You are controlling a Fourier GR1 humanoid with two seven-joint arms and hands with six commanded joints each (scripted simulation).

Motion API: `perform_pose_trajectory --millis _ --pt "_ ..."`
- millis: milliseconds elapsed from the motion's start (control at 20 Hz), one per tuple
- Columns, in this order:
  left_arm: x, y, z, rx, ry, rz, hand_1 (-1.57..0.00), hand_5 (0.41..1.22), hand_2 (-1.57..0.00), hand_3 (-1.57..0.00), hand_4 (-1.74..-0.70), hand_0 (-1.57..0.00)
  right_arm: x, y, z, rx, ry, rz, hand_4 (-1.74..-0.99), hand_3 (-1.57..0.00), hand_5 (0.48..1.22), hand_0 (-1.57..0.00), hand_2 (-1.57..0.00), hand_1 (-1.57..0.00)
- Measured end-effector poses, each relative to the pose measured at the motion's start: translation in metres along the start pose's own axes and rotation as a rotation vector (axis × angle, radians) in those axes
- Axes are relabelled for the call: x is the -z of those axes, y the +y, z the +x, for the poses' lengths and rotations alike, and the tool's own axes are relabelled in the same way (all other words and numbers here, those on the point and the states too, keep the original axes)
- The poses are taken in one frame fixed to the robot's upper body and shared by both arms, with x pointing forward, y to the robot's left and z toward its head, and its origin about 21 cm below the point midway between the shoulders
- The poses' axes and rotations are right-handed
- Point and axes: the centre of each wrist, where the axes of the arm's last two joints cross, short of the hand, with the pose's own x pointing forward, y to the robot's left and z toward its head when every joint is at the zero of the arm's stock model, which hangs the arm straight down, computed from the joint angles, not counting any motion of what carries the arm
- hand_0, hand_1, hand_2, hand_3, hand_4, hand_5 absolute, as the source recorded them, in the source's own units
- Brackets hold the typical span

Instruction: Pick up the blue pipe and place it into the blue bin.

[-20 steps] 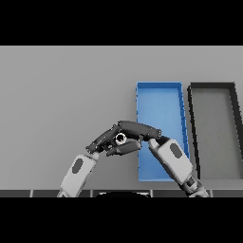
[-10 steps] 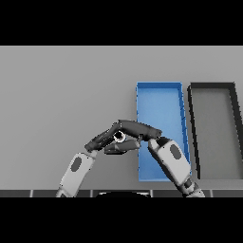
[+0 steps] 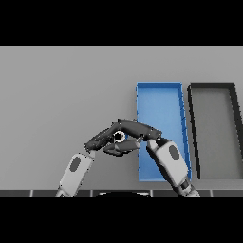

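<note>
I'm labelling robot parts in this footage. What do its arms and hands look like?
Both arms are white with rounded, capsule-like forearm shells, each bearing a grey oval panel. The left hand and right hand are dark grey to black, with slender fingers and a thumb. No cables, lettering or sleeves can be seen.

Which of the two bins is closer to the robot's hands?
The blue bin. The right hand reaches across its left edge, while the black bin sits farther right.

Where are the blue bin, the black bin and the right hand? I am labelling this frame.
Blue rectangular bin [image 3: 159, 102]: head view, bare floor.
Black rectangular bin [image 3: 213, 128]: head view, floor.
Right hand [image 3: 137, 127]: head view, back of hand.
</note>
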Motion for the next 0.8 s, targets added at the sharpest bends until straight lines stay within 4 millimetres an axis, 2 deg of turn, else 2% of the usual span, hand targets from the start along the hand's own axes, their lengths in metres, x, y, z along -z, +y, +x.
perform_pose_trajectory --millis 100,300,400,500,600,750,800 --pt "0.005 -0.003 0.005 0.0 -0.012 0.012 -0.01 0.512 -0.01 -0.01 -0.97 -0.02 0.002 -0.006 0.005 0.033 0.003 -0.017 -1.495 -1.57 1.221 -1.57 -1.57 -1.57" --pt "0.003 -0.003 0.002 0.006 0.039 0.015 -0.01 0.485 -0.01 0.0 -0.97 -0.01 0.006 -0.025 0.038 0.117 -0.046 -0.033 -1.494 -1.57 1.221 -1.57 -1.57 -1.57" --pt "0.006 -0.004 0.005 0.016 0.045 0.011 0.0 0.475 0.0 0.0 -0.96 0.0 0.009 -0.043 0.06 0.14 -0.075 -0.049 -1.496 -1.57 1.221 -1.57 -1.57 -1.57" --pt "-0.001 -0.008 0.001 0.013 0.033 0.003 0.0 0.474 0.0 0.0 -0.95 0.0 0.012 -0.058 0.078 0.165 -0.115 -0.065 -1.497 -1.57 1.221 -1.57 -1.57 -1.57" --pt "-0.002 -0.005 0.002 0.014 0.025 0.015 0.0 0.471 0.0 0.0 -0.95 0.0 0.013 -0.078 0.097 0.158 -0.162 -0.145 -1.497 -1.57 1.221 -1.57 -1.57 -1.57" --pt "-0.009 -0.002 0.004 0.026 0.002 0.01 0.0 0.466 0.0 0.0 -0.95 0.0 0.006 -0.11 0.108 0.106 -0.159 -0.296 -1.498 -1.57 1.221 -1.57 -1.57 -1.57" --pt "-0.01 -0.001 0.007 0.025 0.001 0.011 0.0 0.468 0.0 0.0 -0.95 0.0 0.005 -0.12 0.105 0.09 -0.149 -0.323 -1.498 -1.57 1.221 -1.57 -1.57 -1.57"
